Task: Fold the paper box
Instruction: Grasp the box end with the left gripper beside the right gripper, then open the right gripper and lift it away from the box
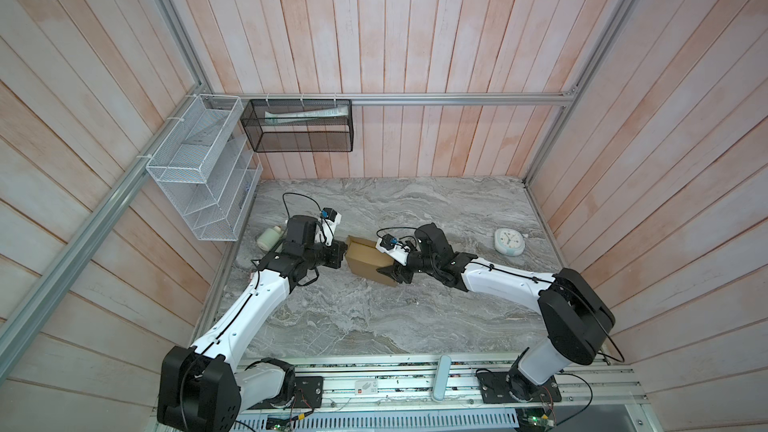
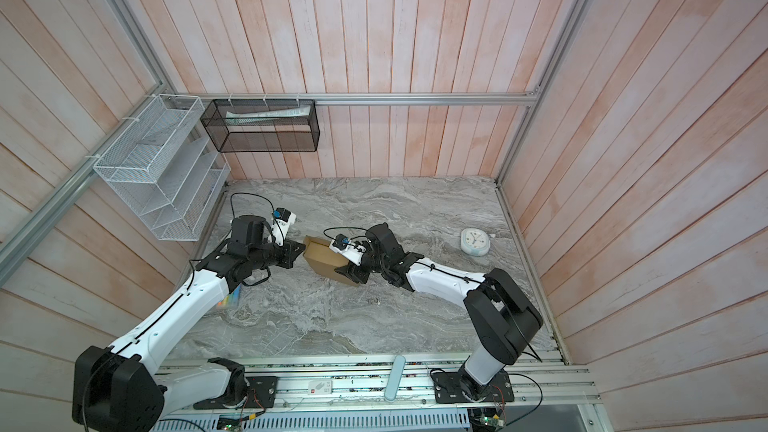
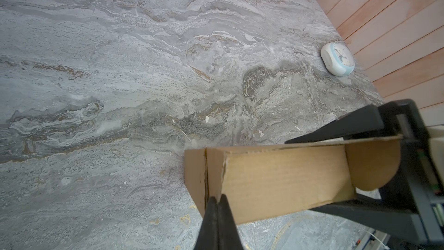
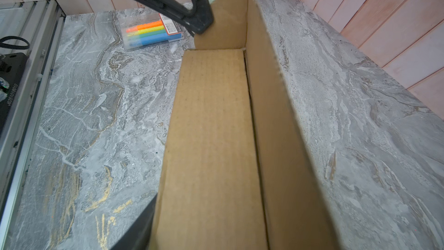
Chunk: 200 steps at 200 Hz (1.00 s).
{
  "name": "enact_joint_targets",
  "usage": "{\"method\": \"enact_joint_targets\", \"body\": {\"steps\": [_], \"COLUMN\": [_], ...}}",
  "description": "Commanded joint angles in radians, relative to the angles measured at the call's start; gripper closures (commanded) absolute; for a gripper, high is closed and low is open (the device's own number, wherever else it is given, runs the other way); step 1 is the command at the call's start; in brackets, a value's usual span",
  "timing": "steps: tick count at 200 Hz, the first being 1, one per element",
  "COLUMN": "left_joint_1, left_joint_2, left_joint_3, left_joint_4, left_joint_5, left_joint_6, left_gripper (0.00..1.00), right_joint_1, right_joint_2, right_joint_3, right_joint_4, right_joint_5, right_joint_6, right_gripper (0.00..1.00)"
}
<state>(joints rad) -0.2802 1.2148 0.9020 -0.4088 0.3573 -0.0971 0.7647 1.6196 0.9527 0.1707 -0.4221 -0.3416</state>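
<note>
I see the paper box (image 1: 368, 261) partly folded, well apart from the clock (image 1: 509, 242). L gripper (image 3: 217, 203) is pinched tight on its far-from-clock corner wall. R gripper (image 1: 390, 275) straddles the clock-side end, jaws wide; I can't tell if it's gripping.

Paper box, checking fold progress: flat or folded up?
Partly folded: the paper box has walls standing upright beside its floor panel, top open.
</note>
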Motion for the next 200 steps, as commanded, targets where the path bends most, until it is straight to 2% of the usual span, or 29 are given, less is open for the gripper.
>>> {"method": "enact_joint_targets", "body": {"steps": [1, 122, 200], "left_joint_1": [-0.004, -0.007, -0.007], "left_joint_2": [-0.003, -0.009, -0.015], "left_joint_3": [-0.024, -0.027, -0.032], "left_joint_4": [-0.018, -0.016, -0.009], "left_joint_5": [-0.024, -0.020, -0.020], "left_joint_6": [0.013, 0.014, 0.014], "left_gripper": [0.99, 1.00, 1.00], "right_joint_1": [0.001, 0.001, 0.001], "right_joint_2": [-0.017, -0.064, -0.161], "right_joint_3": [0.003, -0.026, -0.055], "right_joint_4": [-0.002, 0.037, 0.053], "right_joint_5": [-0.013, 0.051, 0.117], "right_joint_6": [-0.002, 0.023, 0.069], "right_gripper": [0.37, 0.28, 0.25]}}
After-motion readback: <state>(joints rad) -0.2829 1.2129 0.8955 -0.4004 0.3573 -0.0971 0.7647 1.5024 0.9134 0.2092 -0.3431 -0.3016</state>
